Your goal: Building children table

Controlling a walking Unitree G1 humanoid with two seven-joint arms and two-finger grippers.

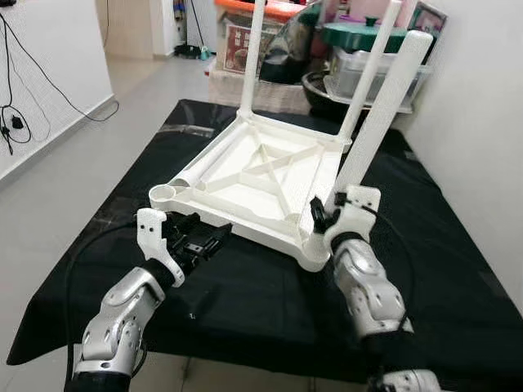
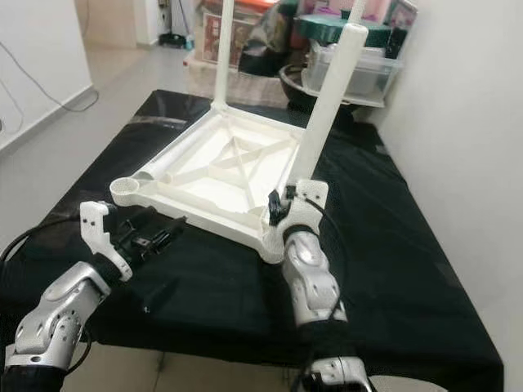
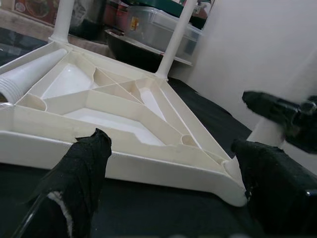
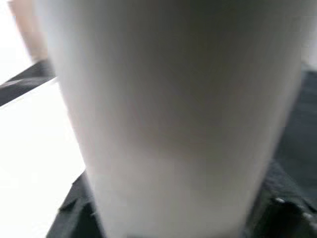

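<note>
A white plastic tabletop (image 1: 253, 175) lies upside down on the black-covered table (image 1: 270, 310). Two white legs (image 1: 252, 57) (image 1: 369, 73) stand in its far corners. A third leg (image 1: 384, 114) stands tilted in the near right corner socket, with my right gripper (image 1: 331, 214) shut on its base; that leg (image 4: 173, 114) looms close in the right wrist view. The near left socket (image 1: 163, 194) is empty. A loose leg (image 3: 29, 79) lies inside the top along its left rim. My left gripper (image 1: 208, 241) hovers open just before the near edge, nothing between its fingers (image 3: 89, 153).
A white wall (image 1: 482, 147) runs close along the table's right side. Storage boxes, a bowl and bags (image 1: 359, 57) crowd the space behind the table. Cables (image 1: 16, 122) trail on the floor at the left. Black cloth lies bare in front of the tabletop.
</note>
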